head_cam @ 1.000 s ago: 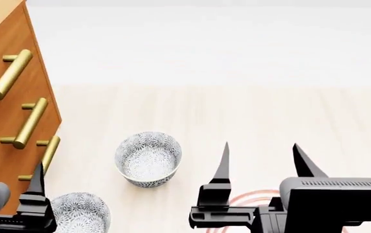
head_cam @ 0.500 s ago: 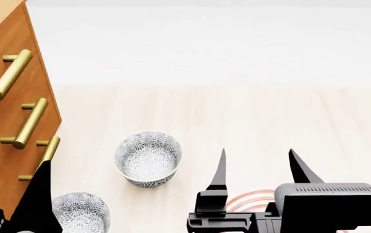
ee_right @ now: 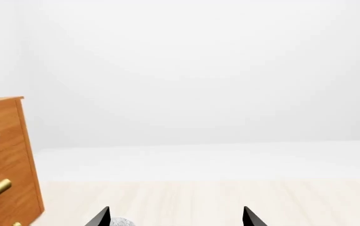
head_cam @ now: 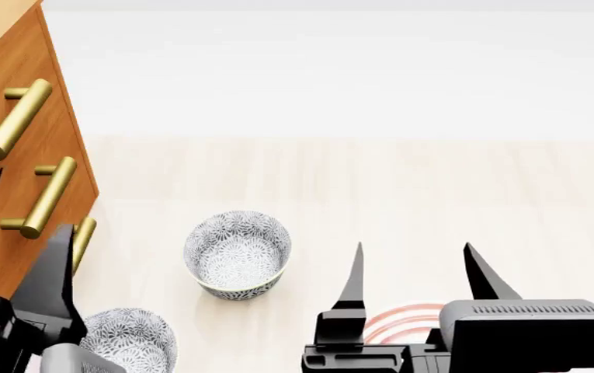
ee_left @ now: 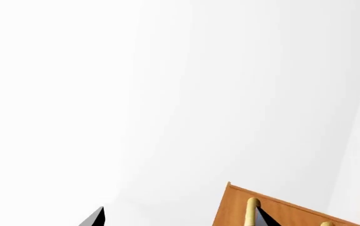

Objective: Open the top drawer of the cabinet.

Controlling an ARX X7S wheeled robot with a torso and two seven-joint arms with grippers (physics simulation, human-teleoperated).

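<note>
Left gripper: I see it spread wide just in front of the cabinet, near the lower handles.
Top drawer: nothing stands in front of its handle.
Bowls: one bowl mid-floor, another beside my left gripper.
Right gripper: open, with bare floor ahead of it.

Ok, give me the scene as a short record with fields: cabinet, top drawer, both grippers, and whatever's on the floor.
cabinet: orange-brown, three brass bar handles, at head view's left
top drawer: looks shut, handle untouched
left gripper: open, raised in front of the lower drawers, holding nothing
right gripper: open, empty, away from the cabinet
floor items: two patterned bowls near the cabinet
</note>
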